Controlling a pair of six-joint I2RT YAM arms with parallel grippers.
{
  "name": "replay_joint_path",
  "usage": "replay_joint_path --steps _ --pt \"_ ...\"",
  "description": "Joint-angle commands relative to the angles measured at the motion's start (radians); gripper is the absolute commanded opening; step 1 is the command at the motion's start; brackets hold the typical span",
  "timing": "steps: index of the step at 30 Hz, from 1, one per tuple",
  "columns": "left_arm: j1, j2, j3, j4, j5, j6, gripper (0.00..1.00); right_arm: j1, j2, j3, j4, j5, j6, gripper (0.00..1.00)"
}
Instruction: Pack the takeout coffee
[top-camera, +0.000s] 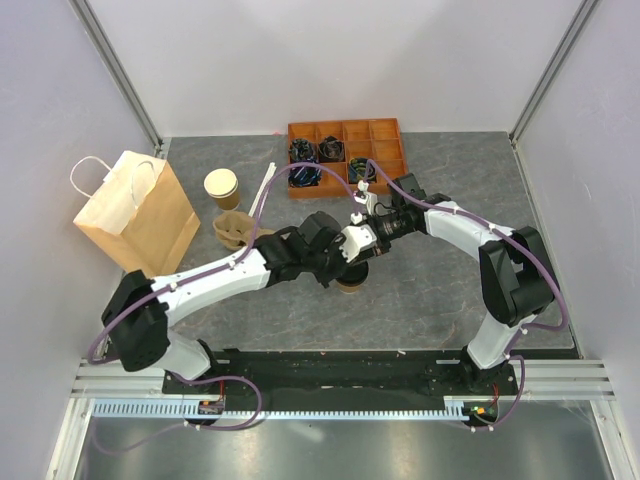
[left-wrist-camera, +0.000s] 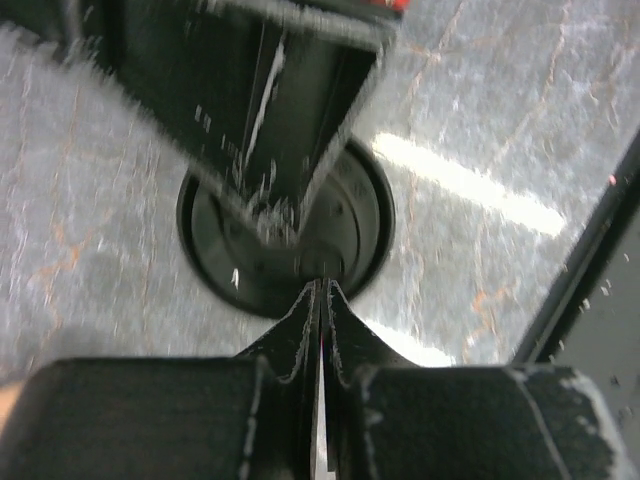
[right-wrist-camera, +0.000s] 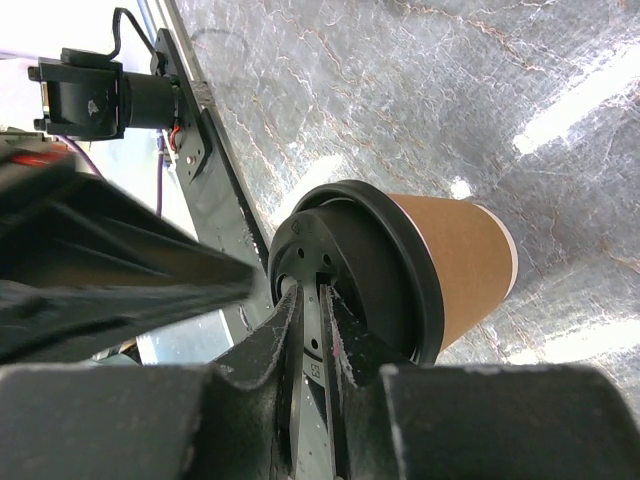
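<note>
The takeout coffee (top-camera: 352, 286), a brown paper cup with a black lid, stands upright in the middle of the table under both grippers. In the left wrist view I look down on its lid (left-wrist-camera: 350, 215). My left gripper (left-wrist-camera: 320, 286) is shut, its tips at the lid's near edge. My right gripper (right-wrist-camera: 316, 292) has its fingers drawn together to a thin slit, tips resting on the lid top (right-wrist-camera: 370, 270). Nothing shows between them. The cup's brown wall (right-wrist-camera: 455, 260) shows beyond. From above, the left gripper (top-camera: 335, 266) and right gripper (top-camera: 357, 243) meet over the cup.
A brown paper bag (top-camera: 135, 215) with handles stands at the left. Beside it are a lidless tan cup (top-camera: 222, 188) and a pulp cup carrier (top-camera: 235, 230). An orange tray (top-camera: 385, 130) with black lids sits at the back. A white stick (top-camera: 263, 188) lies near the tan cup.
</note>
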Motion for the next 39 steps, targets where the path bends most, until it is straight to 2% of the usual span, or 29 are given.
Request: replay_joint_path --steps 1,7,11,14,18,22,26,31,35,39 --pt "0.004 -0.092 0.1 -0.121 0.023 0.0 0.06 -0.002 0.036 -0.026 -0.005 0.162 -0.047 0.2" --pt "-0.015 -0.065 0.122 -0.123 0.052 -0.012 0.07 -0.002 0.039 -0.016 -0.005 0.153 -0.042 0.2" --pt "-0.015 -0.003 0.093 -0.066 0.072 -0.017 0.07 0.0 0.045 -0.018 -0.005 0.153 -0.042 0.2" --pt "-0.025 0.037 0.062 -0.036 0.061 0.005 0.07 -0.002 0.053 -0.016 -0.006 0.153 -0.044 0.2" --pt "-0.018 0.103 -0.051 -0.012 0.02 0.039 0.06 0.0 0.064 -0.018 -0.006 0.155 -0.047 0.2" --pt "-0.007 0.065 -0.055 -0.037 0.021 0.039 0.06 -0.002 0.067 -0.013 -0.006 0.156 -0.05 0.2" --pt "0.002 0.012 0.025 -0.087 0.062 0.028 0.09 0.001 0.061 0.005 -0.014 0.124 -0.054 0.22" --pt "0.066 -0.047 0.128 -0.129 0.168 -0.035 0.21 0.009 0.018 0.076 -0.054 0.063 -0.085 0.29" --pt "0.18 -0.075 0.152 -0.134 0.245 -0.109 0.23 0.027 0.004 0.146 -0.12 0.029 -0.139 0.36" --pt "0.208 -0.074 0.139 -0.118 0.245 -0.104 0.24 0.035 -0.008 0.188 -0.149 0.007 -0.147 0.39"
